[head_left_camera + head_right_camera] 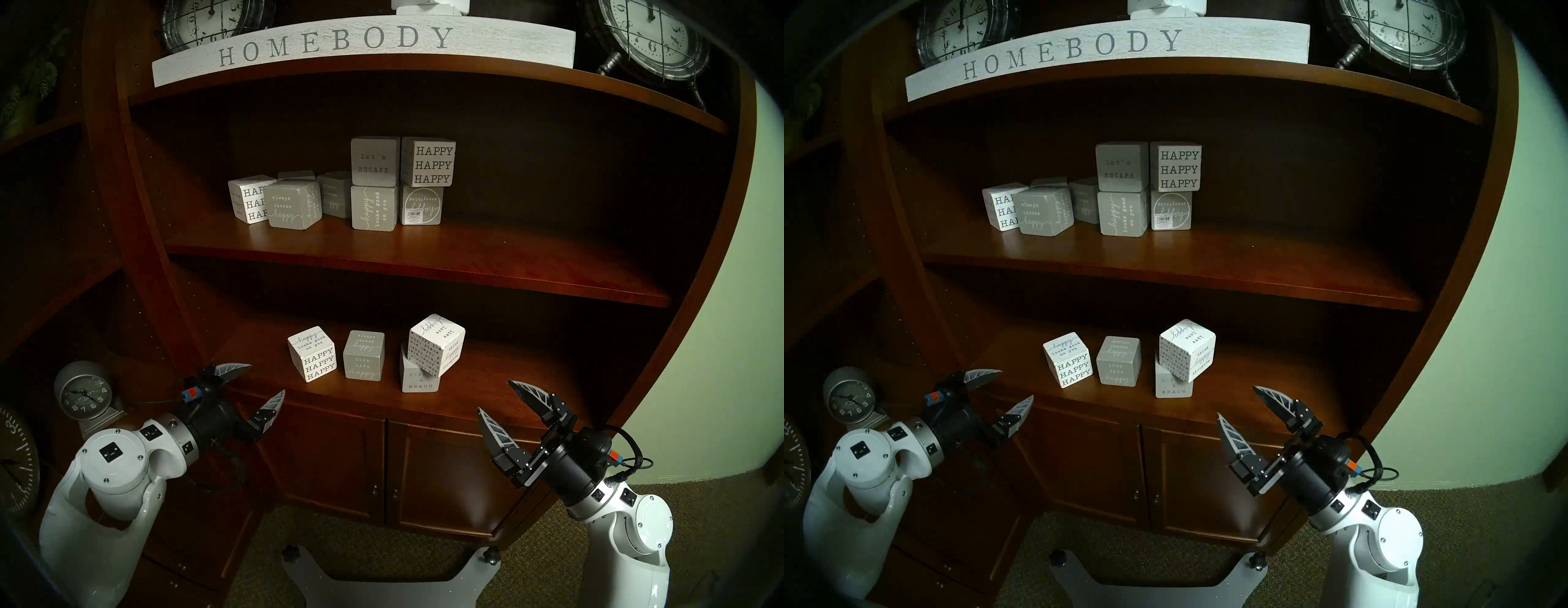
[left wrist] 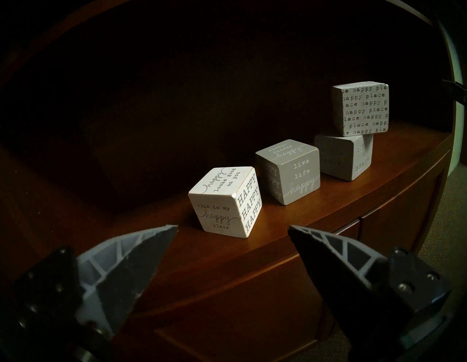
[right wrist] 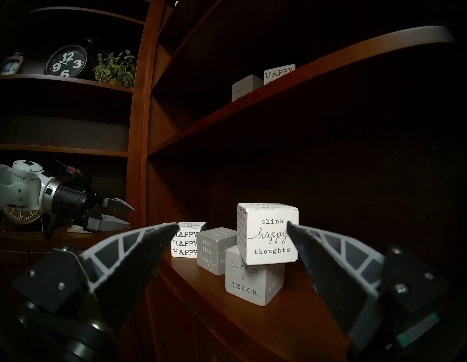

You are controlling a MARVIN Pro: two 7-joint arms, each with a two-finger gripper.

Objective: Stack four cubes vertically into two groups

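On the lower shelf (image 1: 382,392) stand four cubes. The white "HAPPY HAPPY HAPPY" cube (image 1: 312,354) (image 2: 225,202) is leftmost, with the grey "live life happy" cube (image 1: 364,355) (image 2: 288,172) just right of it. Further right, the white "think happy thoughts" cube (image 1: 437,344) (image 3: 268,233) rests skewed on the pale grey "LIFE'S A BEACH" cube (image 1: 420,380) (image 3: 250,283). My left gripper (image 1: 259,382) hangs open, empty, left of the shelf front. My right gripper (image 1: 494,397) stands open and empty in front of the stacked pair.
The middle shelf (image 1: 424,259) carries several other word cubes, among them a "let's ESCAPE" cube (image 1: 375,161) stacked beside another "HAPPY" cube (image 1: 429,163). A HOMEBODY sign (image 1: 360,46) and clocks sit above. A small clock (image 1: 82,392) stands by my left arm. Cabinet doors (image 1: 382,467) lie below.
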